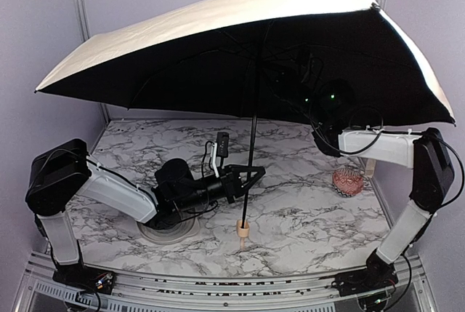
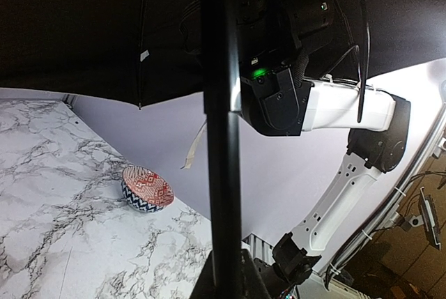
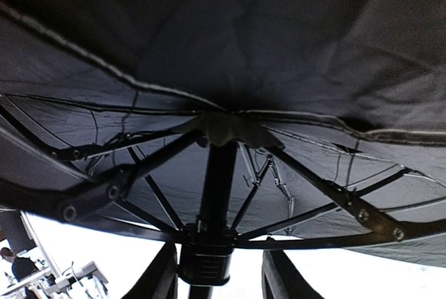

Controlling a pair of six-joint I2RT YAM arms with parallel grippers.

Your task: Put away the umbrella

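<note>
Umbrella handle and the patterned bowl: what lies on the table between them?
Nothing. Between the umbrella handle and the bowl the marble tabletop is bare, as the top external view shows.

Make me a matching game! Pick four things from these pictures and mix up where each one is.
1. open cream-and-black fabric umbrella
2. small round red-patterned bowl
3. left end effector
4. right end effector

A. up under the black canopy
B. shut on the thin black shaft
C. on the right side of the marble table
D. standing with its tan handle on the table

Pairs: 1-D, 2-C, 3-B, 4-A.
</note>
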